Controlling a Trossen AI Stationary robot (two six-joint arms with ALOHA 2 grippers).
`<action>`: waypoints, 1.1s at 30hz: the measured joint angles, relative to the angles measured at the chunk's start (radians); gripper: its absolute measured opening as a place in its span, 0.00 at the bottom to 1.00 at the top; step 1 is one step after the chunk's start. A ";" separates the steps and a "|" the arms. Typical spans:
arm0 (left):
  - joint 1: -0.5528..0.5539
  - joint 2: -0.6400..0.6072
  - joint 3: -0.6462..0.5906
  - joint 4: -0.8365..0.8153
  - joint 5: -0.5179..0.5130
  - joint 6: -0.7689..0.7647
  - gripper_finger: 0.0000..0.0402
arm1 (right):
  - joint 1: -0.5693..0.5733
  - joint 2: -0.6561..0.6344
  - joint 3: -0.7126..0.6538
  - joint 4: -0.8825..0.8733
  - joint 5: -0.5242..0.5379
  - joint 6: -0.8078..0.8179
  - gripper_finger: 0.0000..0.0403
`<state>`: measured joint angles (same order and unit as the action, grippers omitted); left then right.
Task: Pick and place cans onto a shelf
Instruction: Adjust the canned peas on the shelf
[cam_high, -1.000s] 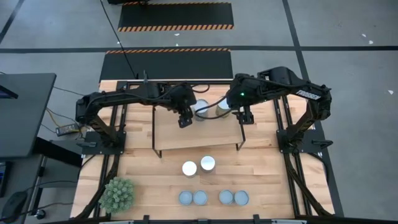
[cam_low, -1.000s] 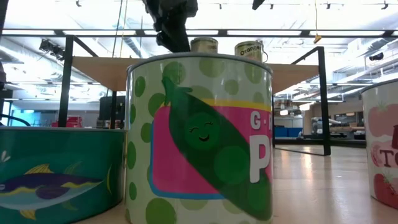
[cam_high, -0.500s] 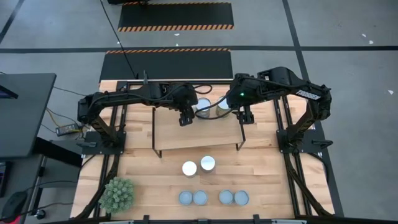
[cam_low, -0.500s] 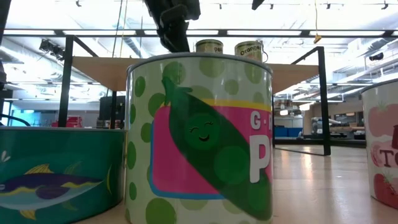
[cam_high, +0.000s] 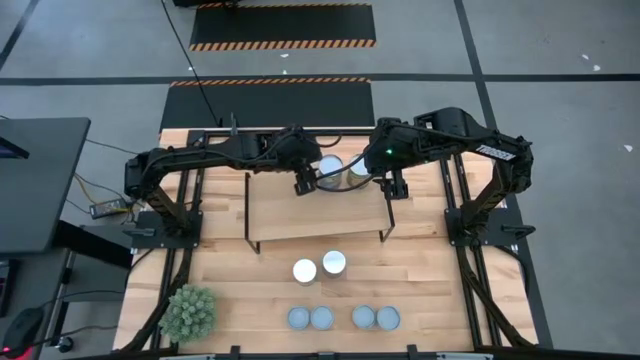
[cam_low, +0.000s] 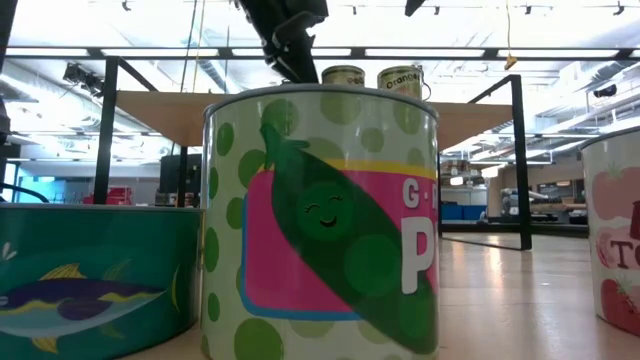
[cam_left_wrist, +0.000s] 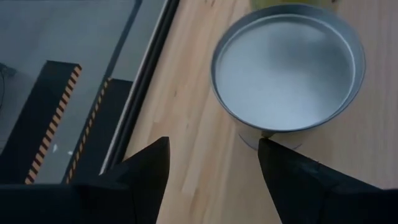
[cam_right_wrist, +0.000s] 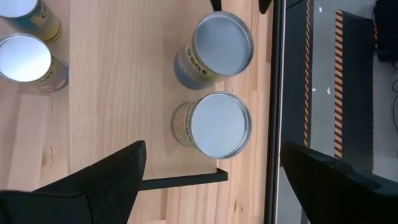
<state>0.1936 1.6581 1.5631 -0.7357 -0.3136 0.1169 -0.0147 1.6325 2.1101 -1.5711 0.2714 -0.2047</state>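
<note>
The shelf (cam_high: 318, 208) is positioned at the 12 o'clock half of the desk (cam_high: 420, 290), as seen in the high view. Two cans are located on the shelf near its 12 o'clock edge: one silver-topped can (cam_high: 330, 168) and a second can (cam_high: 358, 170) just beside it toward 3 o'clock.

The left gripper (cam_high: 304, 183) is held over the shelf, at the 9 o'clock side of the first shelf can. In the left wrist view, its fingers (cam_left_wrist: 146, 168) are spread apart with nothing between them; the can (cam_left_wrist: 287, 68) stands just ahead of the fingertips.

The right gripper (cam_high: 393, 186) is held above the 3 o'clock end of the shelf, just beside the second shelf can. Its fingers (cam_right_wrist: 106, 171) are wide apart and nothing is gripped.

On the desk at the 6 o'clock side of the shelf, two silver-topped cans (cam_high: 319, 266) are placed side by side. Nearer the 6 o'clock edge, four bluish-grey-topped cans (cam_high: 344, 318) are arranged in a row as two pairs. A green plant ball (cam_high: 189, 311) is located near the 7 o'clock corner.
</note>
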 joint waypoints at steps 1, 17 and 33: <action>0.000 0.000 0.000 0.008 -0.001 0.000 0.62 | 0.000 0.000 0.000 0.000 0.000 0.000 0.94; 0.025 0.025 0.000 0.060 -0.015 0.001 0.62 | 0.000 0.000 0.000 0.006 0.000 0.019 0.94; 0.035 0.025 0.000 0.135 0.015 -0.014 0.62 | 0.000 0.001 0.000 0.005 0.000 0.019 0.94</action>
<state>0.2285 1.6829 1.5635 -0.6003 -0.2990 0.1024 -0.0147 1.6333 2.1098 -1.5661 0.2710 -0.1860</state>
